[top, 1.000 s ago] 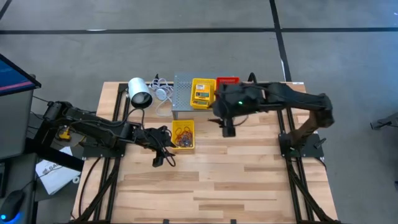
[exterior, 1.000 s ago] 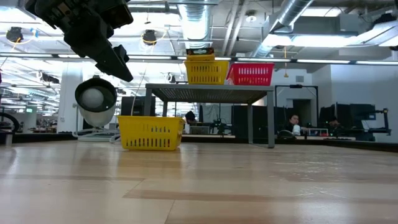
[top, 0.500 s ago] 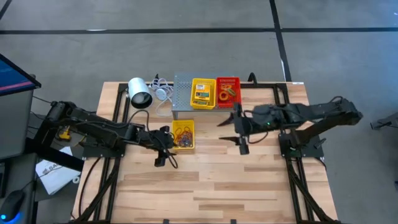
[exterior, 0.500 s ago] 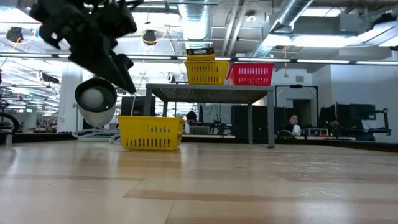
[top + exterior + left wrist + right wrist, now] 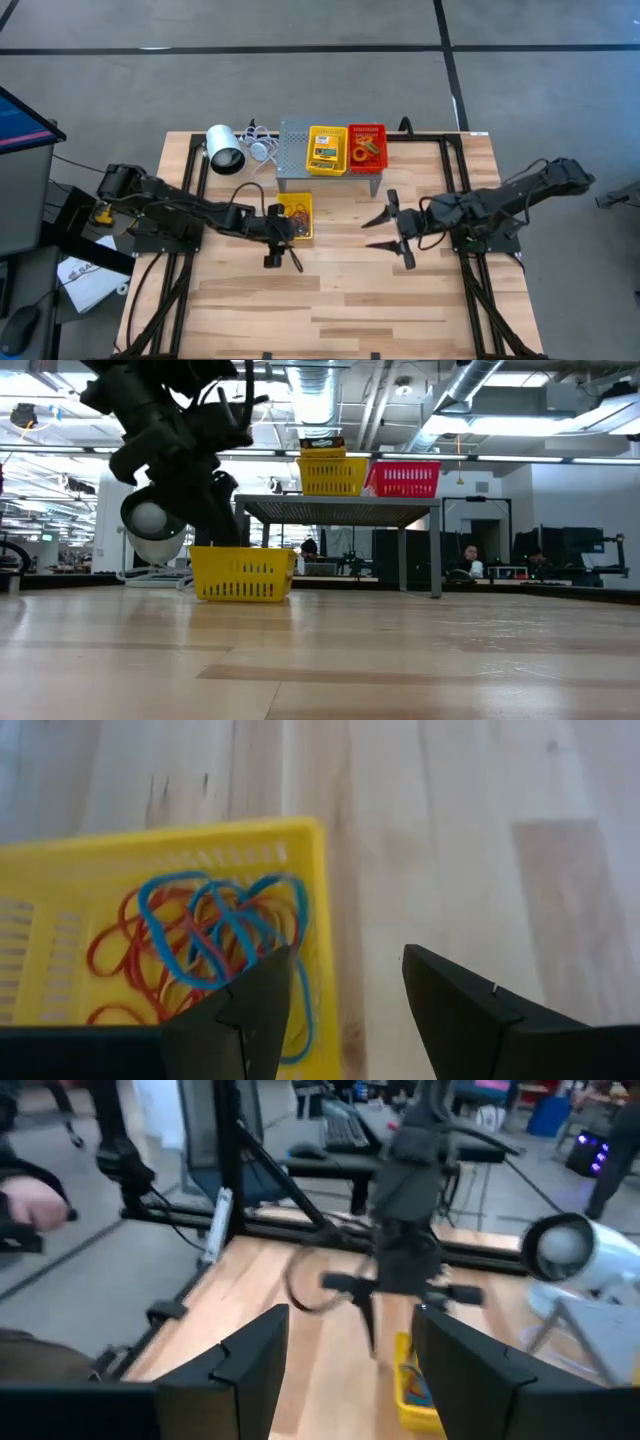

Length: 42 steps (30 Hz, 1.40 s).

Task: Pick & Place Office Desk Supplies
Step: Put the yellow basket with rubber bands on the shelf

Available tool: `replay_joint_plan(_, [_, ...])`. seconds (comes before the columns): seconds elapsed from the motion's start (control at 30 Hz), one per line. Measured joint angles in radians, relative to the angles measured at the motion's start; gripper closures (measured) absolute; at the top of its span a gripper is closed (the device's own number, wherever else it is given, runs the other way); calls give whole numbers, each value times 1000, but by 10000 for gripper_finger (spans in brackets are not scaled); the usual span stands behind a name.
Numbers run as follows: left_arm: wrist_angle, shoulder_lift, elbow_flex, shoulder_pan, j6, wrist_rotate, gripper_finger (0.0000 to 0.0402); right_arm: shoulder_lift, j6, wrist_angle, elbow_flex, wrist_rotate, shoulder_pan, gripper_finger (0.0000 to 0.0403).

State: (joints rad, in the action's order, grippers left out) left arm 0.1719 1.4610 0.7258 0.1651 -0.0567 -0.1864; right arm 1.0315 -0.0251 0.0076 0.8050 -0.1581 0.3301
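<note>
My left pincer (image 5: 284, 250) hangs open and empty at seven o'clock of the slotted yellow plastic basket (image 5: 310, 910), over pale planked wood (image 5: 340, 290). Inside lie tangled thin red and blue rubber bands (image 5: 200, 945). My right pincer (image 5: 383, 232) gapes empty at three o'clock.

Readable text: none in any view.
Crayon box (image 5: 325, 152) in the yellow basket (image 5: 326, 168) on the metal stand (image 5: 293, 160): print too small to read.
White paper (image 5: 82, 278) on the floor, left of the table (image 5: 400, 300): dark marks, illegible.
</note>
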Motion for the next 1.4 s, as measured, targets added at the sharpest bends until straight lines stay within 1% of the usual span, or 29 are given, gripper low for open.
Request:
replay_joint_plan(0.3, [78,1,0,-20,-32,0,215,22,29,191,-122,-30,71,194])
replay_joint_plan(0.43, [89,1,0,-20,-34,0,215,22,28,218,-133,-30,85,194])
replay_joint_plan(0.77, [90,1,0,-20,-34,0,217,22,26,219,-135,-30,86,194])
replay_joint_plan(1.1, [71,64,-1,-22,-34,14,267,22,26,216,-135,-30,86,194])
replay_joint_plan(1.4, [54,67,-1,-22,-30,17,309,22,26,214,-135,-30,86,194])
